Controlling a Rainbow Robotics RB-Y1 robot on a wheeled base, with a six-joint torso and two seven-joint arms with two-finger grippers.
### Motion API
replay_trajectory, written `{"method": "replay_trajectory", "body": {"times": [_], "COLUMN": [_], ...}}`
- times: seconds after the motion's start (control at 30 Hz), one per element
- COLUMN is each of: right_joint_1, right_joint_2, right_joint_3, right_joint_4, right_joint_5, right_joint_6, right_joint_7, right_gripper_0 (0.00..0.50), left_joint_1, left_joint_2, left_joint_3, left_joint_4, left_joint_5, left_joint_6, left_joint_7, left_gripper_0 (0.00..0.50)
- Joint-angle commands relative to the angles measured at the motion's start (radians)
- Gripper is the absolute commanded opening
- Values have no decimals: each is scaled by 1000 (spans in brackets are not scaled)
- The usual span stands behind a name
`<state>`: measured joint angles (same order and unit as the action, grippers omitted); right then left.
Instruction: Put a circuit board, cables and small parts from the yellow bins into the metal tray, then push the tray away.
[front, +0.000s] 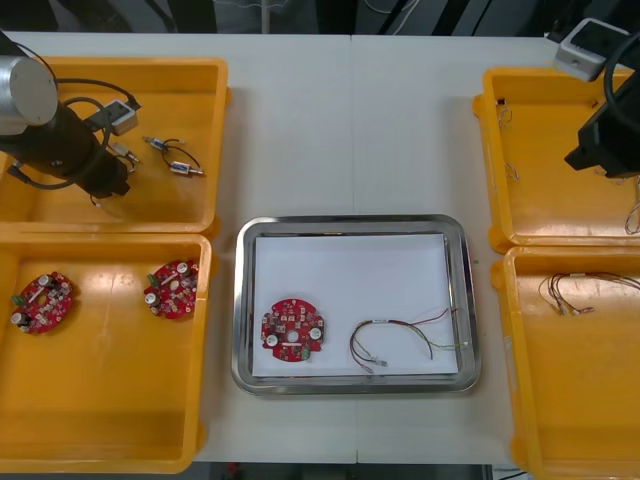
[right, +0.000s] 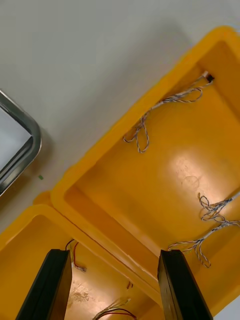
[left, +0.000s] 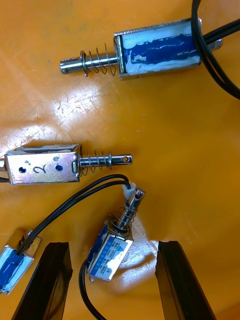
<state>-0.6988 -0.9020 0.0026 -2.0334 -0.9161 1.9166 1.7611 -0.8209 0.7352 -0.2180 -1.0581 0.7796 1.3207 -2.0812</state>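
- One small metal part (left: 111, 251) lies between the spread left jaws, in the upper-left yellow bin (front: 180, 105).
- Metal tray (front: 350, 222), centre frame, holds a circuit board (front: 292, 328) and a cable (front: 385, 322).
- Right jaws hang spread over the upper-right bin (front: 555, 200).

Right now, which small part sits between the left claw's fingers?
The tilted small metal part, inside the open left claw; the others lie outside its fingers.

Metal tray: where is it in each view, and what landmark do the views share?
Front view: metal tray at the centre of the table.
Right wrist view: its corner, across bare table from the far right bin.
Left wrist view: small metal parts instead.
Shared landmark: that far right bin.
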Motion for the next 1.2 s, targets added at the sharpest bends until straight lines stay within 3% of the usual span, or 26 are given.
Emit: {"method": "replay_trajectory", "body": {"times": [0.03,0.27,0.53,0.57,0.6,0.67,0.73,1.2], "right_joint_1": [-39,-39,-39,-39,-39,-38,-39,-39], "right_joint_2": [-35,-37,-35,-37,-35,-35,-35,-17], "right_joint_3": [-98,-130,-204,-214,-220,-230,-230,-230], "right_joint_4": [70,179,343,364,381,420,446,668], "right_joint_5": [33,140,192,198,207,230,250,230], "right_joint_6": [3,3,3,3,3,3,3,-202], "right_joint_7": [-37,-37,-37,-37,-37,-37,-37,-40], "right_gripper_0": [500,500,500,500,500,500,500,500], "left_joint_1": [-47,-46,-46,-46,-46,-46,-46,-44], "left_joint_2": [-14,-16,-16,-16,-16,-16,-16,-11], "left_joint_3": [-21,-27,-50,-50,-52,-50,-50,-50], "left_joint_4": [4,20,23,21,21,21,23,21], "left_joint_5": [12,24,33,35,35,35,35,36], "left_joint_6": [-20,-34,-58,-58,-58,-58,-58,-55], "left_joint_7": [-74,-74,-66,-66,-66,-66,-65,-62], "left_gripper_0": [500,500,500,472,408,219,0,0]}}
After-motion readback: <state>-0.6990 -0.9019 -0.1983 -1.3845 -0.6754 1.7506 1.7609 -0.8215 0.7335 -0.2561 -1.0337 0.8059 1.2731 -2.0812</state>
